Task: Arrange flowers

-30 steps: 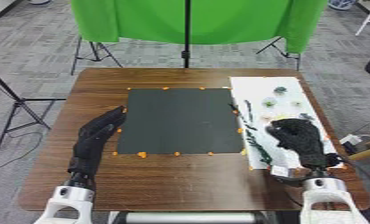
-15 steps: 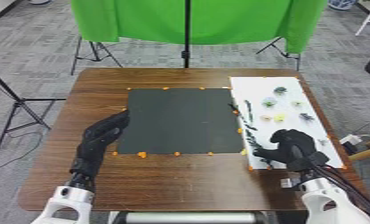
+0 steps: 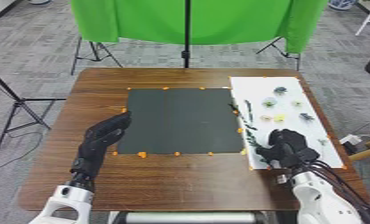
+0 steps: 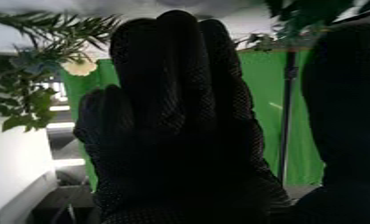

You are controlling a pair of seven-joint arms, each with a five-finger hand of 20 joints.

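Stem picking seems under way: the nearly closed black-gloved right hand [image 3: 290, 146] needs to pinch the near green leafy stem [image 3: 253, 140]; the black-gloved left hand [image 3: 105, 133] lies open, left.

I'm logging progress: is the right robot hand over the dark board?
No, the right robot hand is over the white sheet.
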